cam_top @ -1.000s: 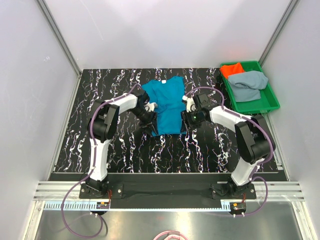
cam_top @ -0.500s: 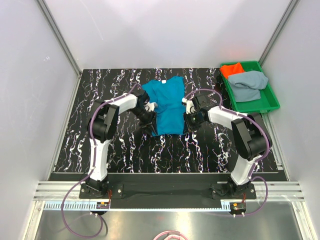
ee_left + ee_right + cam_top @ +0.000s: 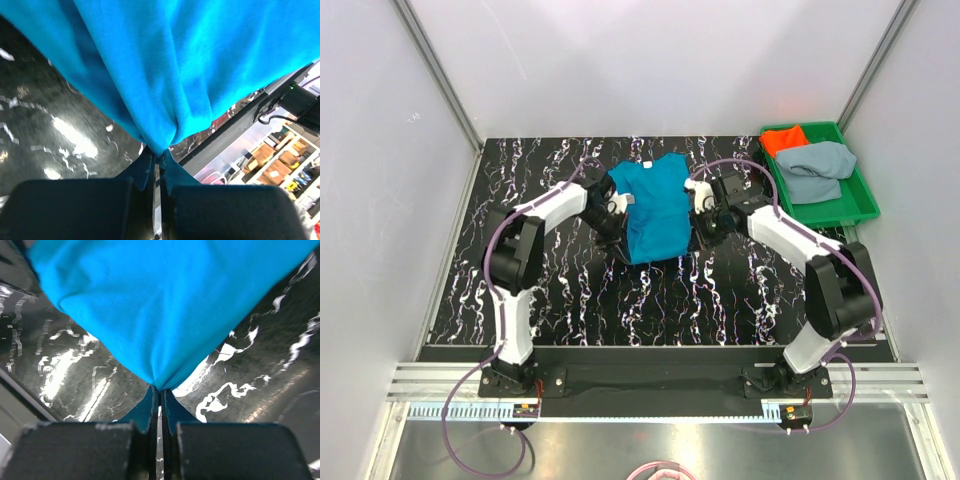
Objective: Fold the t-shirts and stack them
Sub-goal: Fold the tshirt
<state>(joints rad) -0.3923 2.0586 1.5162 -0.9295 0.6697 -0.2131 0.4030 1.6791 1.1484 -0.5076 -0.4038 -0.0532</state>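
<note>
The teal-blue t-shirt (image 3: 651, 203) lies mid-table with its near part lifted and bunched. My left gripper (image 3: 613, 211) is shut on its left edge; in the left wrist view the cloth (image 3: 170, 65) fans out from the pinched tips of the left gripper (image 3: 160, 156). My right gripper (image 3: 704, 213) is shut on the shirt's right edge, and in the right wrist view the cloth (image 3: 160, 305) hangs from the closed tips of the right gripper (image 3: 159, 390). An orange-red t-shirt (image 3: 783, 139) and a grey-blue t-shirt (image 3: 817, 170) lie in the tray.
The green plastic tray (image 3: 861, 207) stands at the back right corner of the black marbled table (image 3: 560, 290). White walls with metal corner posts close in the back and both sides. Both arm bases sit on the rail at the near edge.
Both grippers closed on the teal shirt's side edges and moved toward the back, raising its near part off the table. The shirt's outline on the table is shorter now.
</note>
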